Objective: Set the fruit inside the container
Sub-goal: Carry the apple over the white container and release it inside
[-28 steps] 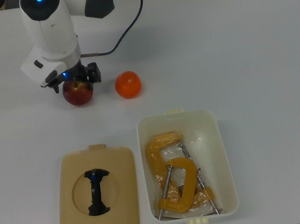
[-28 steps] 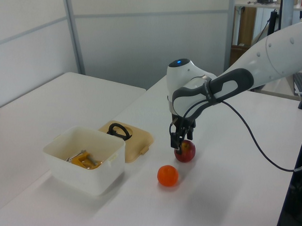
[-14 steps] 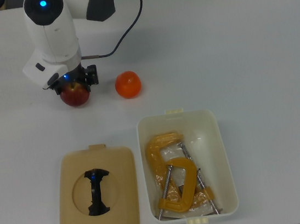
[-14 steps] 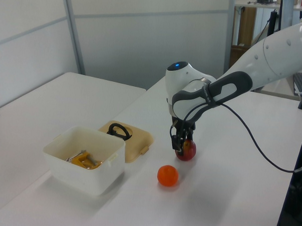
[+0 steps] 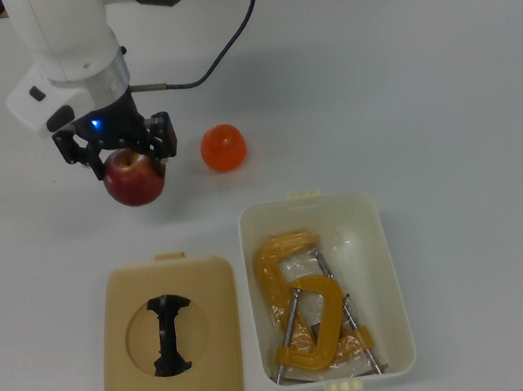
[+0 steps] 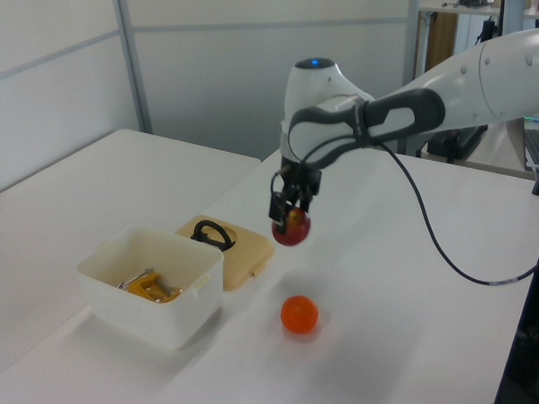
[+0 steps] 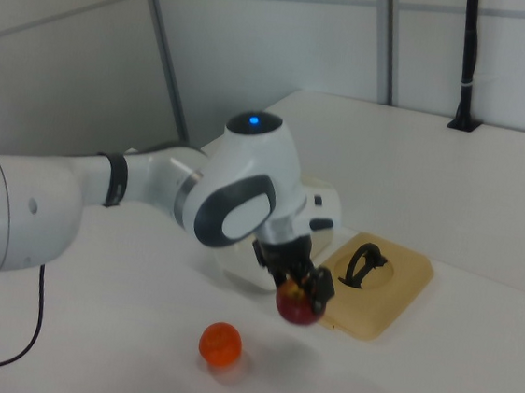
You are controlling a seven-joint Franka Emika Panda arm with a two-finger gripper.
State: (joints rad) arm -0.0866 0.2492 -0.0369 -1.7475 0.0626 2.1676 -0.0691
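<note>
Dark red apple (image 5: 134, 177) clamped in the gripper (image 5: 117, 155), lifted clear of the white table (image 5: 399, 71); visible air gap under it in the left view. Fingers pinching only the apple's upper part, most of the fruit hanging below the pads.

Orange (image 5: 223, 147) sitting on the table, just beside the apple toward the top view's right, untouched.

Cream tub (image 5: 391, 265) open, toward the top view's lower right. Already holding two yellow-orange clamps (image 5: 300, 306) that take up most of the floor. Tan lid (image 5: 169, 347) lying flat on the table just beside the tub, on the top view's left.

Step in hand, probably: carry apple over to the tub, then release. First of two fruits, so roughly a quarter done.

Risks:
- Shallow grip on a round, smooth skin: possible slip or roll out during the traverse, more so with a fast swing.
- Low carry height: possible clip on the tub's near rim or on the lid's black handle (image 5: 169, 335).
- Drop onto the clamps rather than bare floor: possible bounce, or apple perched high against the wall.
- Little free room left for the orange afterwards.
</note>
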